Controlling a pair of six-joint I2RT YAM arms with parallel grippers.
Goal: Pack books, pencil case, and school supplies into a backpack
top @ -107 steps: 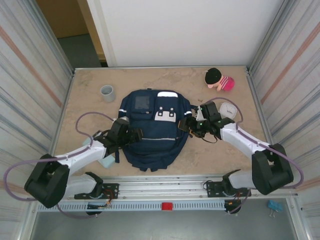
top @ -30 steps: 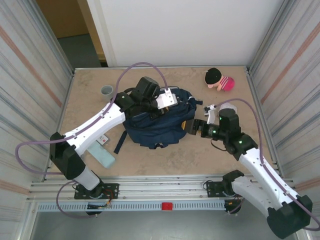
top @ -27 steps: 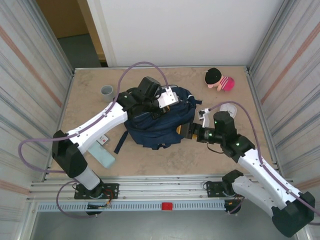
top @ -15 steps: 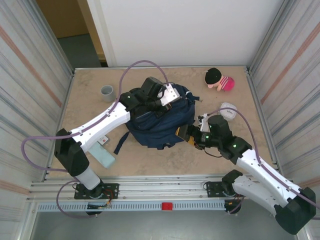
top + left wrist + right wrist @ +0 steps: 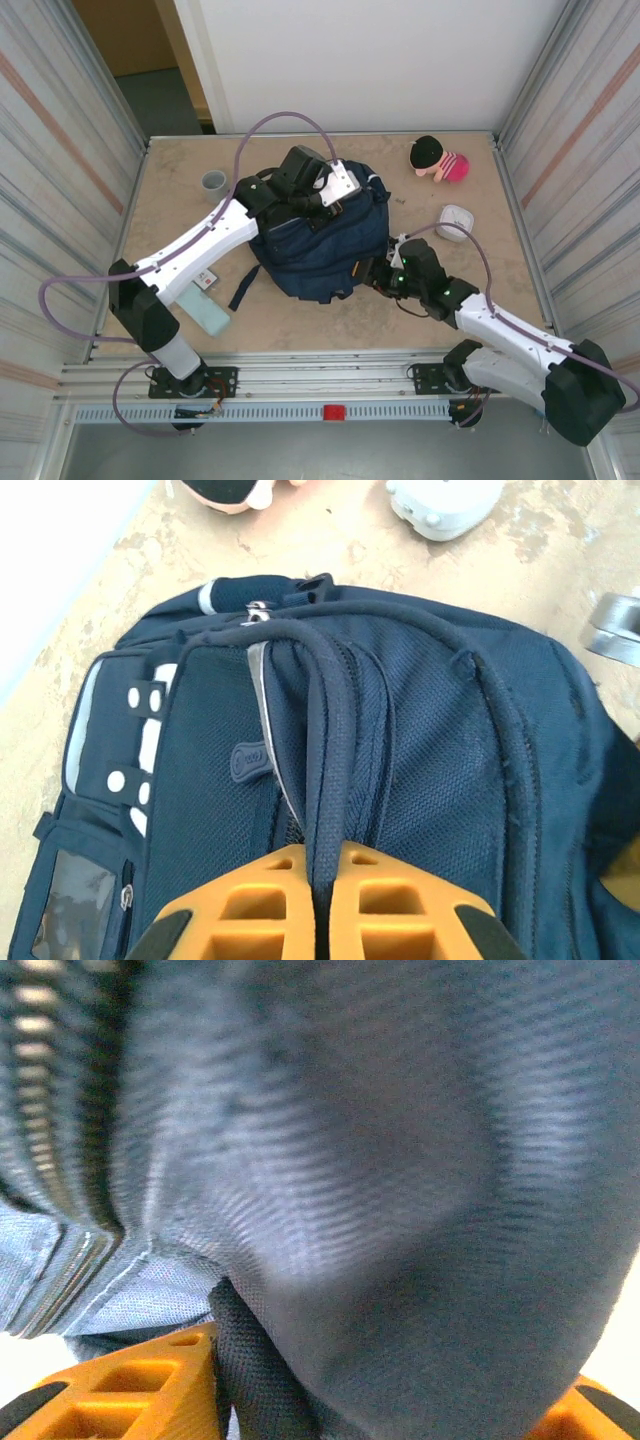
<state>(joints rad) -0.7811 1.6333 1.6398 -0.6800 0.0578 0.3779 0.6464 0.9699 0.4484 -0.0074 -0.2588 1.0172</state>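
Pinching the backpack (image 5: 310, 245) by the zipped edge of its opening, the left gripper (image 5: 322, 880) had its orange fingers closed tight on the fabric, with no gap showing beside the fold. The backpack sat mid-table (image 5: 175, 225), bunched up, its far end under that grip. The right gripper (image 5: 362, 270) pressed into the bag's near right side. Its fingers (image 5: 130, 1380) stood apart, with a bulge of navy fabric and a strip of black webbing between them. Whether they actually clamped the cloth could not be told. The pencil case (image 5: 205, 313) lay on the table at the near left, beside the left arm and apart from the bag. A grey cup (image 5: 214, 184) stood far left, a plush toy (image 5: 438, 160) far right, and a white round thing (image 5: 455, 221) right of the bag.
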